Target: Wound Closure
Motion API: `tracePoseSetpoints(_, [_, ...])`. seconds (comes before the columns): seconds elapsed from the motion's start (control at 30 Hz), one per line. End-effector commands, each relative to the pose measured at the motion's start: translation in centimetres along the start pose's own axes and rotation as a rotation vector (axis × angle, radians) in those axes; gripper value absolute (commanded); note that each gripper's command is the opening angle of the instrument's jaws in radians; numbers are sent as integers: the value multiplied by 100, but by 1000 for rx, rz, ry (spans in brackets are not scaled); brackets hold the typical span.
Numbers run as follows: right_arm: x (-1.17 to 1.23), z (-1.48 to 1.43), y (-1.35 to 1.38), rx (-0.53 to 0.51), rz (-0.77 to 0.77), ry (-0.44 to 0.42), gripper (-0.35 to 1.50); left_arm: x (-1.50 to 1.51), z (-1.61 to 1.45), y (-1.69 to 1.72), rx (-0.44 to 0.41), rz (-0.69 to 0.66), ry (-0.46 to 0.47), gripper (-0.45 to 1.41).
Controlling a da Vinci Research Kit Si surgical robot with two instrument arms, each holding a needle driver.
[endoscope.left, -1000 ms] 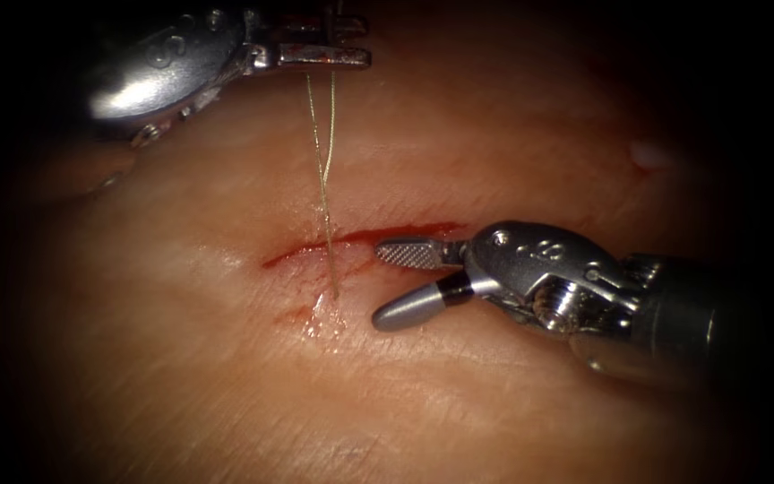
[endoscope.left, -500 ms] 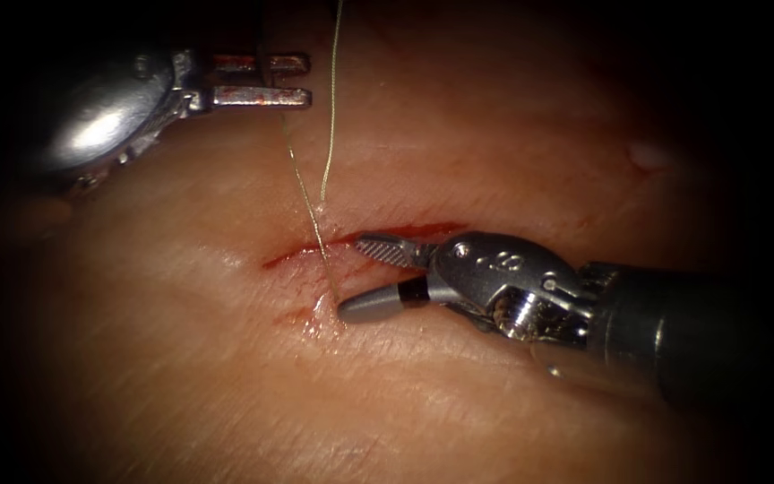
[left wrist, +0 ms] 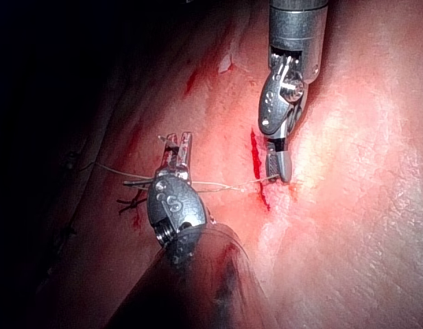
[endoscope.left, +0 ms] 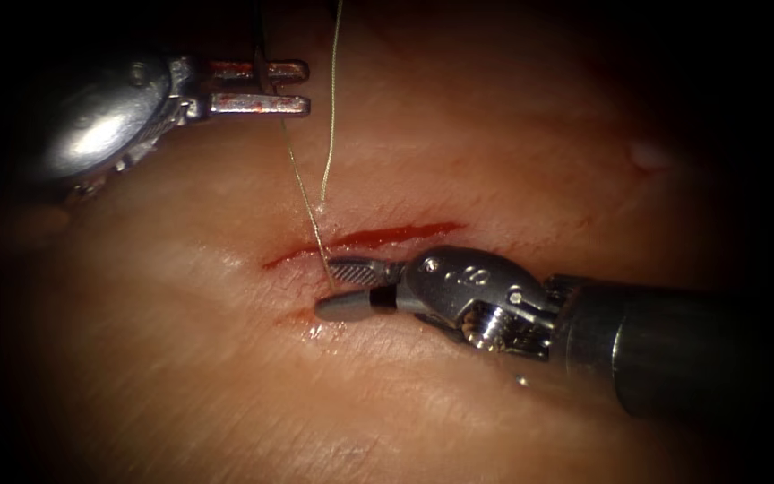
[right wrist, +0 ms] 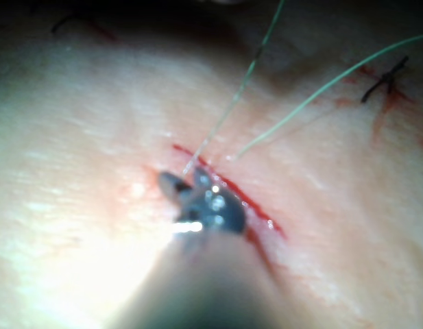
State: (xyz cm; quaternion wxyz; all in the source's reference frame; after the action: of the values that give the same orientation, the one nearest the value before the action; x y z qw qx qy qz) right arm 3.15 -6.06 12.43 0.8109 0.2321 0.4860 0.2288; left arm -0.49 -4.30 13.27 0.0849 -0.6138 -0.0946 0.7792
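The left gripper sits well above the cut's left end, its jaws a narrow gap apart around the needle. Two strands slant down to the tissue at the red cut, which runs left to right. The right gripper, slightly parted, touches the strand where it meets the tissue; whether it grips is unclear.

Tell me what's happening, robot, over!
Left end effector slightly open around needle. Right end effector open around thread beside cut.
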Motion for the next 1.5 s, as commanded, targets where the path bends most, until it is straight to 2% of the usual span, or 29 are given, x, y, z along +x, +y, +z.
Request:
tracePoseSetpoints(0.03, [0,10,2,4,-8,-3,-11,-4,4,-6,-1,3,0,-45])
tracePoseSetpoints(0.07, [0,11,2,7,-14,-4,-15,-4,4,-6,-1,3,0,-45])
tracePoseSetpoints(0.13, [-1,11,3,10,-15,-8,-35,-4,4,-5,-1,3,0,-45])
tracePoseSetpoints(0.33, [-7,1,4,55,-28,-32,-35,-3,4,-1,0,8,19,-45])
tracePoseSetpoints(0.53, [-14,-43,-5,98,-12,-47,-35,-3,12,10,-23,-16,59,-45])
tracePoseSetpoints(0.77, [-19,-104,-42,96,-5,-42,-35,-4,32,31,-68,-19,93,-45])
tracePoseSetpoints(1.0, [-20,-142,-86,105,2,-42,-35,-6,49,59,-106,-27,115,-45])
tracePoseSetpoints(1.27, [-11,-161,-132,117,14,-44,-35,-3,55,83,-142,-24,124,-45])
tracePoseSetpoints(1.43, [1,-155,-140,114,-2,-24,-35,1,43,87,-161,-24,130,-45])
tracePoseSetpoints(1.47, [4,-153,-138,106,-17,-15,-15,2,39,87,-167,-25,132,-45])
tracePoseSetpoints(1.5, [6,-151,-137,98,-31,-7,17,3,33,87,-164,-26,131,-45])
